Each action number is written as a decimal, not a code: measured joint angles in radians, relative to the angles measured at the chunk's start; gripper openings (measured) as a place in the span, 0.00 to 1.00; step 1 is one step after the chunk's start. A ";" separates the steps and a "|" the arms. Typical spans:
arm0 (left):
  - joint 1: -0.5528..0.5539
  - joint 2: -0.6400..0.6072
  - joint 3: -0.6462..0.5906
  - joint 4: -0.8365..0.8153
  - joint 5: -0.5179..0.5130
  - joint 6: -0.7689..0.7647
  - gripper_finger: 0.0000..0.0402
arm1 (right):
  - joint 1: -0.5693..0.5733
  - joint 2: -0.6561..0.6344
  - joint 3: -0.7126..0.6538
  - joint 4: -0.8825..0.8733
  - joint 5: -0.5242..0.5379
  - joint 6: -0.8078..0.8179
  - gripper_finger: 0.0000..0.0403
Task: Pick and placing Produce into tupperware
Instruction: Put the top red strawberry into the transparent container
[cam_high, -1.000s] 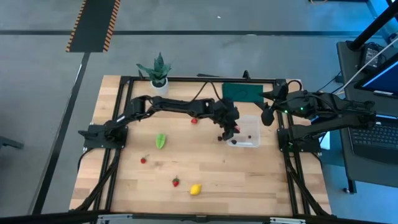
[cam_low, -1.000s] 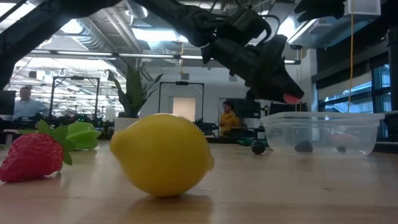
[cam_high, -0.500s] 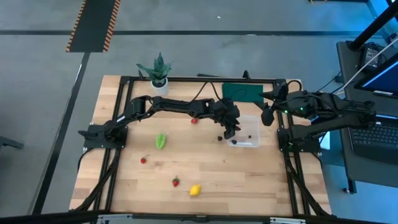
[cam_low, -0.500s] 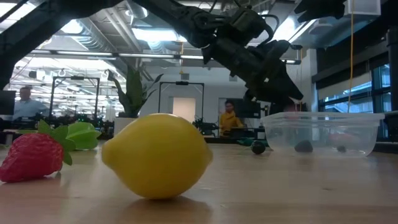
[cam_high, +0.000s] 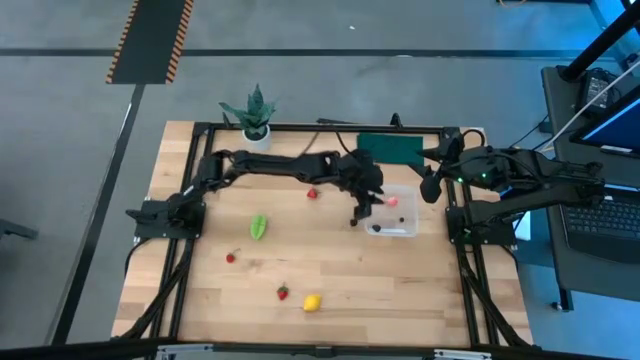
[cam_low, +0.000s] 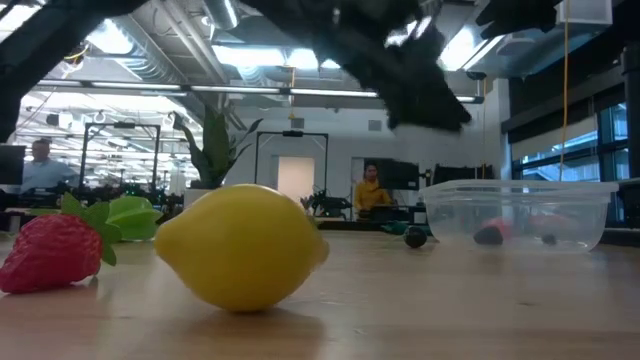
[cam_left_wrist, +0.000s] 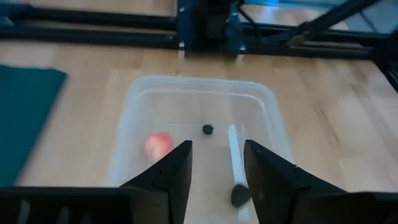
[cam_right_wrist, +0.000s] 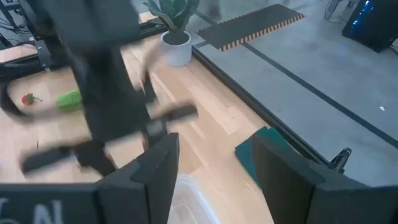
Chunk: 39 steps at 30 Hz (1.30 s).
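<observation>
The clear tupperware (cam_left_wrist: 199, 124) holds 1 pink round fruit (cam_left_wrist: 158, 145) and 2 dark berries (cam_left_wrist: 208, 129), left end effector (cam_left_wrist: 216, 165) open and empty above.

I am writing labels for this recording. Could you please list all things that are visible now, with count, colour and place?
Plastic box: one, clear, right part of the table.
Round fruit: one, pink, inside the box.
Dark berries: at least two, inside the box.
Lemon: one, yellow, front of the table.
Strawberries: three, red, spread over the table's left and middle.
Leafy vegetable: one, green, left of centre.
Potted plant: one, green in a white pot, back edge.
Mat: one, dark green, behind the box.
Left gripper: open, at the box's left edge.
Right gripper: open, right of the box.
</observation>
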 joint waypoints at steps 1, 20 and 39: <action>0.006 -0.029 0.001 -0.039 -0.005 0.022 0.34 | 0.000 0.000 0.000 -0.001 0.000 0.007 0.51; 0.024 -0.261 -0.058 -0.649 -0.106 0.091 0.36 | 0.000 0.000 0.000 0.009 0.000 -0.013 0.51; 0.096 -0.508 -0.698 -0.099 -0.205 -0.037 0.26 | 0.000 0.001 0.000 0.026 0.008 -0.014 0.51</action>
